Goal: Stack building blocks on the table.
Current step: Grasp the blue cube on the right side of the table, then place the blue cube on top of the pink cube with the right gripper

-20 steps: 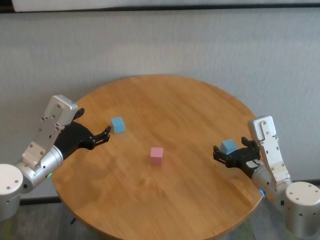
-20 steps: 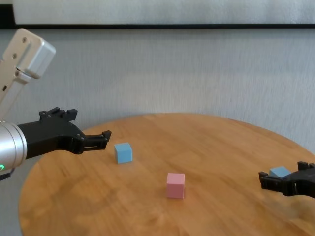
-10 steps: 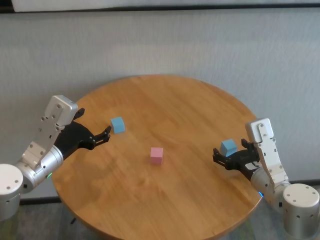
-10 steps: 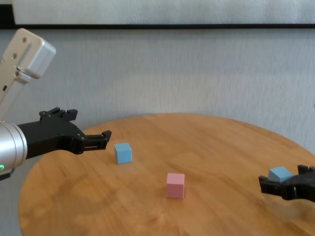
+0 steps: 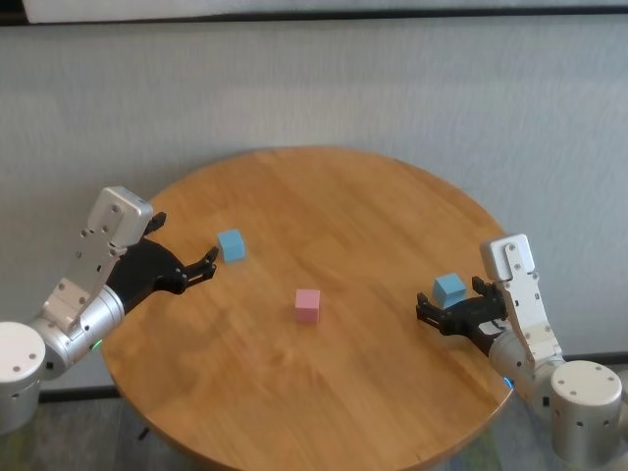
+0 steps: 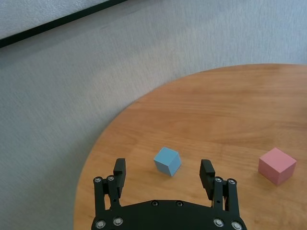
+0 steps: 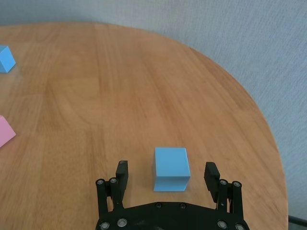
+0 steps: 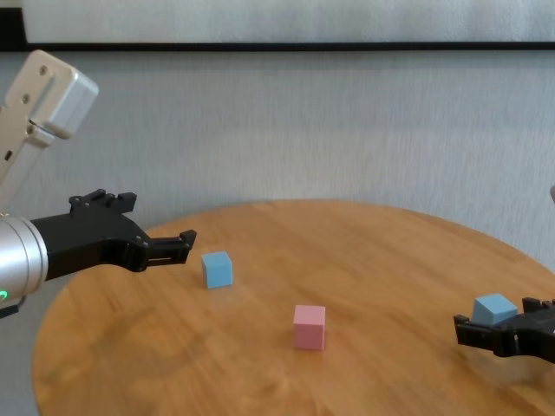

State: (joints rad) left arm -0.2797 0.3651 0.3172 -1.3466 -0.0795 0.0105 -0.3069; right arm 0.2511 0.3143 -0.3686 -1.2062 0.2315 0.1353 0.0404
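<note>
The building blocks, three small matte cubes, all lay apart on the large round wood-grain table [image 5: 334, 206], none stacked. Taking the pale pink cube [image 5: 307, 305] near the table's middle as landmark, one light blue cube [image 5: 231, 245] sat beyond it toward the robot's left, and the other light blue cube [image 5: 449, 289] sat well off to its right, near the table's edge.

Over the last second the right gripper [image 5: 446, 316] had drawn back toward the robot and sunk a little lower. The right-hand blue cube, which had been framed closely by the fingers, now showed more plainly at the fingertips. The cube itself had not moved relative to the pink one. I judged this a lining-up for a grasp, not a grasp: nothing had been lifted.

The right gripper's jaws stood wide apart, its fingers [image 7: 121, 173] flanking the blue cube without touching it. The left gripper [image 5: 203, 266] had kept its place, forearm slanting in over the table's left edge, jaws likewise spread and empty, pointed at the left blue cube just ahead.
</note>
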